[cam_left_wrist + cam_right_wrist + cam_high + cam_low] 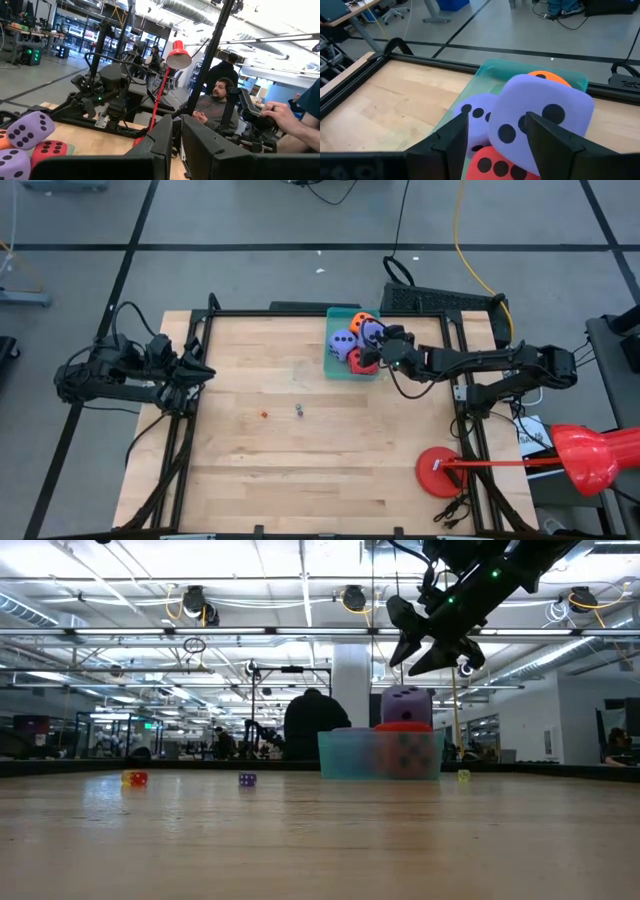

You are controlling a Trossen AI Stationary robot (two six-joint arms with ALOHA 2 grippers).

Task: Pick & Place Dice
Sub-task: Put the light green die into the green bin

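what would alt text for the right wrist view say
A lavender die sits atop a pile in a teal tray, with another lavender die, a red die and an orange die. The open right gripper hangs just above.

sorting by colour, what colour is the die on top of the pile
Lavender-purple soft die with dark pips; clearest in right wrist view.

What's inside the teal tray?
Teal tray holds four dice: two purple, one orange, one red. Tray floor beneath them is hidden.
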